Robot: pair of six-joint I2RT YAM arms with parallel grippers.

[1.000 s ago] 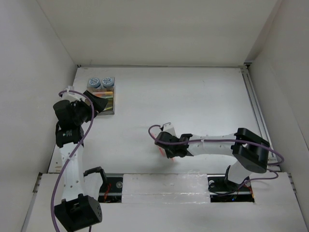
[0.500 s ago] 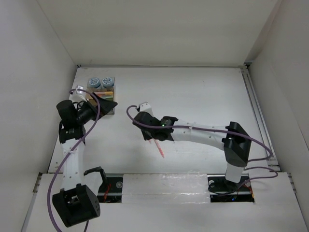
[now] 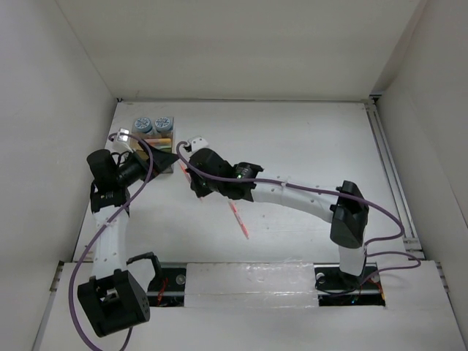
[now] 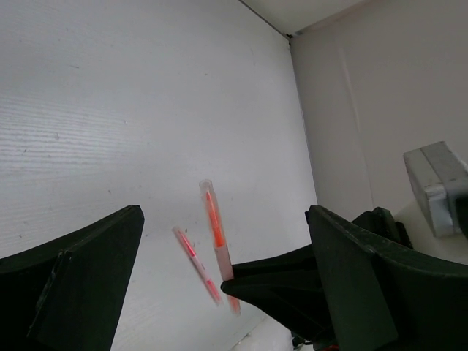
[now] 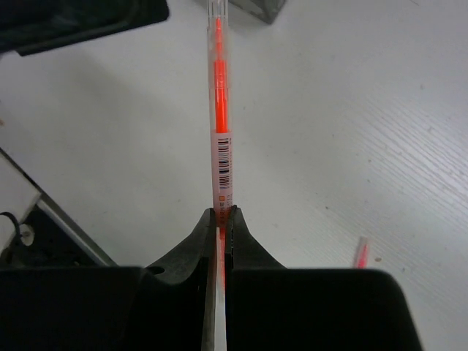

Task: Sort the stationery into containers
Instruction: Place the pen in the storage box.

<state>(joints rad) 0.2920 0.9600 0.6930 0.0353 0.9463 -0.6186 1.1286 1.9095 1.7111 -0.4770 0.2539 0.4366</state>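
My right gripper (image 5: 221,212) is shut on an orange pen (image 5: 220,146), which sticks straight out past the fingertips. In the top view the right gripper (image 3: 193,181) is stretched far left, just right of the wooden organiser tray (image 3: 170,170). Two blue-and-white cylinders (image 3: 152,124) stand at the tray's far end, with pens lying in it. My left gripper (image 3: 170,156) is open and empty beside the tray, facing the right gripper. The left wrist view shows the held orange pen (image 4: 214,230) between its open fingers (image 4: 73,281). A pink-red pen (image 3: 239,219) lies on the table.
The pink-red pen also shows in the left wrist view (image 4: 196,265) and the right wrist view (image 5: 361,252). White walls enclose the table on the left, back and right. The right arm's forearm (image 3: 292,196) spans the middle of the table.
My right gripper has moved left and away from me, from near the pink-red pen to beside the tray, carrying the orange pen. My left gripper has turned slightly toward it.
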